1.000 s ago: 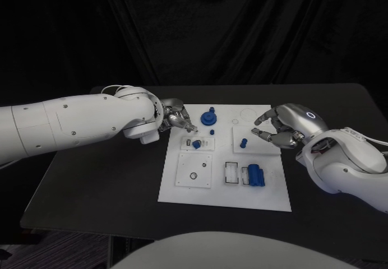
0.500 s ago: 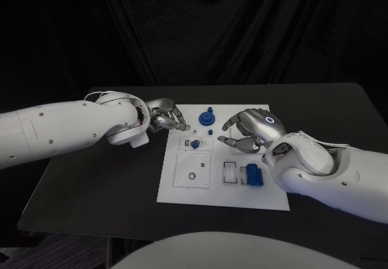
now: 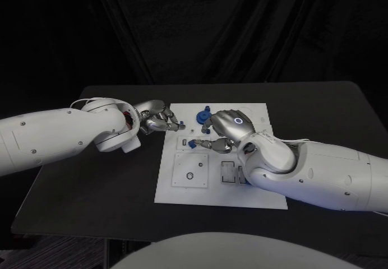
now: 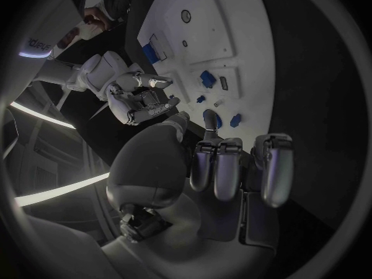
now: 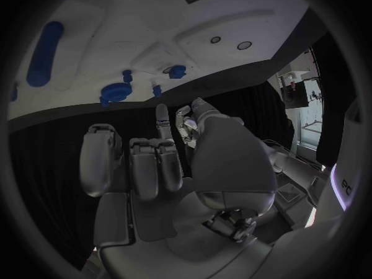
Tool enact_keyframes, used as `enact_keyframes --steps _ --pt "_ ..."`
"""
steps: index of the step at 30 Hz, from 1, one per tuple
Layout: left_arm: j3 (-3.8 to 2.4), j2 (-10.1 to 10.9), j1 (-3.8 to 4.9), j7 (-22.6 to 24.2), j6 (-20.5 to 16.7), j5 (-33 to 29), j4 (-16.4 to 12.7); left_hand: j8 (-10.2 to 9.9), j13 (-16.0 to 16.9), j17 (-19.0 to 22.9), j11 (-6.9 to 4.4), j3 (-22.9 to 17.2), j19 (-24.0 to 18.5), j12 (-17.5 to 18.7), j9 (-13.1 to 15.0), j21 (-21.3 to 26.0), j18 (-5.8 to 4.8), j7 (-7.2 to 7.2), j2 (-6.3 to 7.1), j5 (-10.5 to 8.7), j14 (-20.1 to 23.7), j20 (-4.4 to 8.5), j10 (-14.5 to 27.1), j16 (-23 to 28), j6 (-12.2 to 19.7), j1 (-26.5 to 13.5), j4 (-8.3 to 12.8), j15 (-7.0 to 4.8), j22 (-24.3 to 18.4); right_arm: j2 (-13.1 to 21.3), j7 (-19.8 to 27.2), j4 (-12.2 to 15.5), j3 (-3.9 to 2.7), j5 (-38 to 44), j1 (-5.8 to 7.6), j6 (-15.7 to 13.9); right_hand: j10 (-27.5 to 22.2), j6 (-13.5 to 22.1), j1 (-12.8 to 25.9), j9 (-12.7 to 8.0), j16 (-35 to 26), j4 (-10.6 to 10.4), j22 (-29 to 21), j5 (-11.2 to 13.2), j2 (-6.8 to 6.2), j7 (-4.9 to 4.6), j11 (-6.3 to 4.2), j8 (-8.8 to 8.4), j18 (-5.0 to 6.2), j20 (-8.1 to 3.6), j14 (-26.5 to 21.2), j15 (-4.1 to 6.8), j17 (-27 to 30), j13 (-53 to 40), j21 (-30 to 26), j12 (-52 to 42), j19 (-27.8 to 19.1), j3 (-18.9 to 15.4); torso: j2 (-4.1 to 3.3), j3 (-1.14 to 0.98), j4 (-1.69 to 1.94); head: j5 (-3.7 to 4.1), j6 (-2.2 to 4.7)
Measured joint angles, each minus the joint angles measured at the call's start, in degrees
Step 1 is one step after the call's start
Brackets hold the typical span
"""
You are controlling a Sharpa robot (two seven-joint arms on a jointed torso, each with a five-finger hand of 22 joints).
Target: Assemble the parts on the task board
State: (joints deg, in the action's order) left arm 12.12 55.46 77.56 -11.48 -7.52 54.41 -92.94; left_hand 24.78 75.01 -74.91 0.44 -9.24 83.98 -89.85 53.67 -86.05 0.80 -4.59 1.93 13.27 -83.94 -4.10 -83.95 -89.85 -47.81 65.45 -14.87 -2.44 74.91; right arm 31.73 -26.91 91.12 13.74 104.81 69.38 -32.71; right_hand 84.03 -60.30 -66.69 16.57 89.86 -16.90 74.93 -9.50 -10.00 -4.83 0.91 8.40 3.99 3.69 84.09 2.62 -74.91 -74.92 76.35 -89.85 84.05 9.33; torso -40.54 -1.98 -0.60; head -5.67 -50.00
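On matte black table (image 3: 97, 185): flat white task board (image 3: 218, 193); round blue part (image 3: 204, 117) | both robot hands clenched, empty

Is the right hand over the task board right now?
Yes: in the head view the right hand reaches across the white task board, its fingers near the small blue part.

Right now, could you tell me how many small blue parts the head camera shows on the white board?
5: a round blue part at the white board's far edge, small ones behind and before it, another by each hand's fingertips. The arm may hide more.
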Motion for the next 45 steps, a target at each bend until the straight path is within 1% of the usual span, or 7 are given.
enact_keyframes --steps 9,14,15,23,29,39,45 --pt "-0.02 0.3 -0.10 0.8 -0.2 0.0 0.0 1.7 0.0 0.0 0.00 0.9 0.0 0.0 0.0 0.0 0.00 0.71 -0.31 0.68 0.0 0.00 0.0 0.0 -0.7 1.2 -0.9 0.00 0.0 -3.7 -2.2 -2.9 -0.56 2.1 -1.27 2.0 0.0 0.0 0.3 0.3 0.0 0.0 0.0 0.3 -0.17 0.00 0.00 0.26 0.00 0.00 0.0 0.00 0.0 0.0 0.0 0.0 0.0 -0.3 -0.60 0.63 0.42 0.38 0.01" --pt "-0.02 0.5 -0.23 0.9 -0.3 -0.7 0.0 2.6 0.0 0.0 -0.41 1.1 0.0 0.0 -0.1 0.2 0.00 0.71 -0.94 2.22 0.0 0.00 0.0 0.0 -0.7 3.2 -1.1 0.00 0.0 -5.0 -2.9 -4.2 -0.81 3.3 -2.45 2.6 0.0 0.0 0.3 0.3 0.0 0.0 0.0 0.3 -0.17 0.00 0.00 0.26 0.00 0.00 0.0 0.00 0.0 0.0 0.2 0.0 0.0 -0.3 -0.83 0.91 0.54 0.61 0.01" --pt "-0.02 0.5 -0.23 0.9 -0.2 -0.9 0.0 2.6 0.0 0.0 -0.41 1.1 0.0 0.0 -0.1 0.3 0.00 0.71 -0.62 2.46 0.0 0.00 0.0 0.0 -0.7 3.5 -1.1 0.00 0.0 -5.2 -3.0 -4.4 -0.86 3.5 -2.63 2.7 0.0 0.0 0.3 0.5 0.0 0.0 0.0 0.2 -0.17 0.00 0.00 0.26 0.00 0.00 0.0 0.00 0.0 0.0 0.2 0.0 0.0 -0.3 -0.87 0.98 0.58 0.68 0.01" --pt "0.00 0.5 -0.39 0.9 -0.2 -2.3 0.1 3.0 0.0 0.0 -0.41 1.2 0.2 0.0 -0.1 0.3 0.00 0.71 -0.90 2.72 0.0 0.21 0.0 0.0 -0.7 3.8 -1.2 0.00 0.0 -6.1 -4.2 -5.6 -1.07 6.0 -3.29 3.8 0.0 0.0 0.0 1.6 0.0 0.0 0.0 -3.2 0.07 0.00 0.01 0.26 0.01 0.00 0.0 0.00 0.0 0.0 0.2 0.0 0.0 -0.3 -0.98 1.40 0.96 1.15 0.01" --pt "0.00 0.4 -0.50 0.8 0.0 -2.9 0.3 3.0 0.0 0.0 -0.41 1.2 0.2 0.0 -0.2 0.3 0.00 0.71 -0.90 2.98 -0.2 0.21 0.0 0.0 -0.7 3.8 -1.2 -0.22 0.0 -6.2 -4.9 -5.9 -1.11 7.3 -3.41 4.5 0.0 0.0 -0.3 2.0 0.0 0.2 0.0 -4.9 0.37 0.00 0.01 0.26 0.01 0.00 0.0 -0.01 0.0 0.0 0.2 0.0 0.0 -0.1 -0.91 1.40 0.76 0.73 0.01" --pt "-0.01 0.3 -0.90 0.5 0.4 -3.3 0.5 3.4 0.0 0.0 -0.41 1.4 0.0 0.0 -0.4 0.5 0.00 0.91 -1.28 3.85 -0.2 0.42 0.0 0.0 -0.5 4.6 -1.4 -0.22 0.0 -6.6 -5.6 -6.4 -1.14 8.3 -3.44 5.2 0.0 0.0 -1.1 3.3 0.0 0.4 0.0 -9.7 1.23 0.00 0.01 0.26 0.01 0.00 0.0 -0.01 0.0 0.0 0.2 0.0 0.0 0.7 -0.87 1.23 0.71 0.97 0.01" --pt "-0.01 0.3 -1.12 0.3 0.9 -3.3 0.6 3.5 0.0 0.0 -0.41 1.4 0.0 0.0 -0.6 0.7 0.00 0.91 -1.29 4.41 -0.2 0.42 0.0 0.0 -0.5 5.1 -1.4 -0.22 0.0 -6.7 -5.7 -6.9 -1.14 8.6 -3.45 5.4 0.0 0.0 -1.2 3.5 0.0 0.4 0.0 -10.0 1.35 0.00 0.01 0.26 0.01 0.00 0.0 -0.01 0.0 0.0 0.2 0.0 0.0 0.7 -0.85 1.19 0.65 0.80 0.01"
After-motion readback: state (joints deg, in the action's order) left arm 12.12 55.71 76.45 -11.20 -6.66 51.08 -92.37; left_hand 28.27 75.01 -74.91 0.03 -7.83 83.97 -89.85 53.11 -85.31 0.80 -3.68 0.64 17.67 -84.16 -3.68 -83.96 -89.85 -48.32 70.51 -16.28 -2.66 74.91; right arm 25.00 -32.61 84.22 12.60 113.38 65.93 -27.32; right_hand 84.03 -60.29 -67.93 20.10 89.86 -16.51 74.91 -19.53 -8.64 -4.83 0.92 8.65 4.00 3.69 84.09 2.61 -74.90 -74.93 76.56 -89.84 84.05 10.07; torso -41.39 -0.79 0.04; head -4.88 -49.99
